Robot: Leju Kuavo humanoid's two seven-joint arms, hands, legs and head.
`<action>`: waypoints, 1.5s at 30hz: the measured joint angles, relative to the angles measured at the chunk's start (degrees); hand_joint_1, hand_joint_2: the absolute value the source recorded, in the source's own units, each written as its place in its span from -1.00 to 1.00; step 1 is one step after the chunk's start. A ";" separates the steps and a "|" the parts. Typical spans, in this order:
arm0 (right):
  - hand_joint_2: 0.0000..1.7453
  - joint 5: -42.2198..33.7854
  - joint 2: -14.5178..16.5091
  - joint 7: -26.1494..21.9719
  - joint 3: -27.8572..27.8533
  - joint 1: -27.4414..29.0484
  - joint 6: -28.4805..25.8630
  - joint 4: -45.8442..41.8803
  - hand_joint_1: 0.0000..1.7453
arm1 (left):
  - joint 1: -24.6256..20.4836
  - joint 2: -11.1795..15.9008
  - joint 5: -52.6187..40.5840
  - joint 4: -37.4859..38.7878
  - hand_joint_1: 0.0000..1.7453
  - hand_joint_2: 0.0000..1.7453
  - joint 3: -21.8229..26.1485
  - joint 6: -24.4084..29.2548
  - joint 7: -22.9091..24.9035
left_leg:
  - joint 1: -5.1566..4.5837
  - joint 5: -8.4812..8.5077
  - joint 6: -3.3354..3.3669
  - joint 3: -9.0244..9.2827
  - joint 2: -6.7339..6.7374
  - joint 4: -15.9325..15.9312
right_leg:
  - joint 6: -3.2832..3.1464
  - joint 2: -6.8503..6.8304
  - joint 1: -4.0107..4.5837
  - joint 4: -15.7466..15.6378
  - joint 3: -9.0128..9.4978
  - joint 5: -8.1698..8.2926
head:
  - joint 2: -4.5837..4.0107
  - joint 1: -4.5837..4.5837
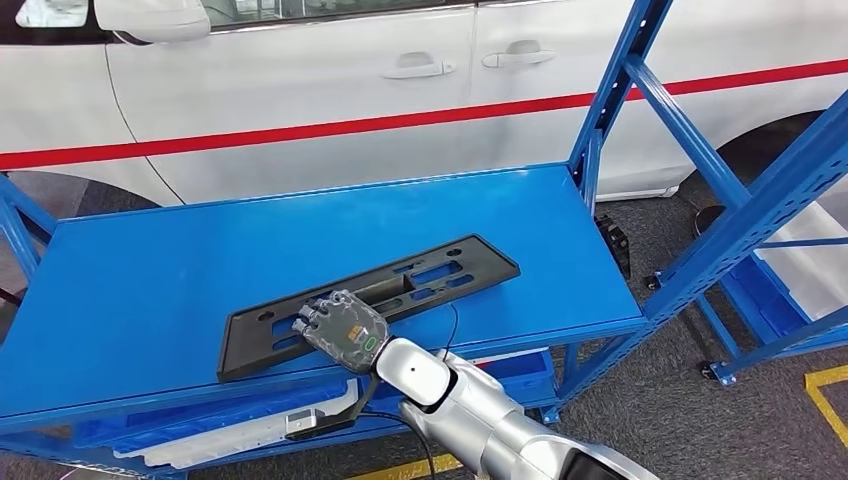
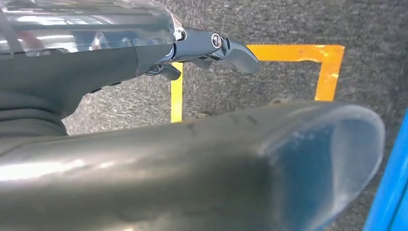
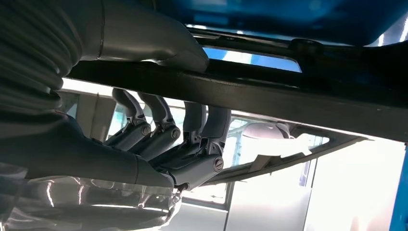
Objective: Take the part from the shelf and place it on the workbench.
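Observation:
The part (image 1: 420, 275) is a long flat black plate with slots, lying at a slant on the blue shelf board (image 1: 150, 280). My right hand (image 1: 342, 330) grips its near long edge, close to the shelf's front edge. In the right wrist view the thumb (image 3: 144, 38) lies on one face of the part (image 3: 269, 96) and the fingers (image 3: 192, 130) curl around the other. My left hand (image 2: 96, 72) hangs over the floor, holding nothing, with its fingers (image 2: 231, 48) apart from the thumb (image 2: 216, 163).
A white car (image 1: 300, 90) with a red stripe stands right behind the shelf. Blue uprights and braces (image 1: 740, 220) rise at the right, with a second rack beyond. A pale part (image 1: 230, 435) lies on the lower shelf. Yellow tape (image 1: 825, 395) marks the grey floor.

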 joint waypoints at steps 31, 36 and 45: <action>1.00 -72.85 -14.47 -34.28 -22.23 13.93 12.16 -50.20 0.92 | 0.45 -0.09 0.83 0.05 -1.00 1.00 0.08 0.67 -10.45 | 0.10 -0.27 0.28 -0.71 -0.13 0.76 | 0.67 -0.30 -0.21 1.46 -0.69 -1.13 | 0.00 -0.01; 1.00 -83.62 -16.32 -34.04 -26.62 14.52 24.24 -61.81 0.92 | 0.14 -0.10 0.85 0.05 -1.00 1.00 0.13 0.85 -10.43 | -0.05 -0.27 0.76 -0.85 -0.05 0.82 | 1.22 -0.30 -0.46 14.74 -7.42 -5.62 | 0.00 -0.01; 1.00 -92.21 -17.00 -31.94 -28.51 13.54 32.60 -70.39 0.92 | -0.22 -0.16 0.92 0.07 -1.00 1.00 0.18 1.13 -10.76 | -0.27 -1.29 -1.22 -1.14 -0.20 1.82 | -0.92 -0.22 -0.16 -1.89 0.27 1.53 | 0.00 -0.01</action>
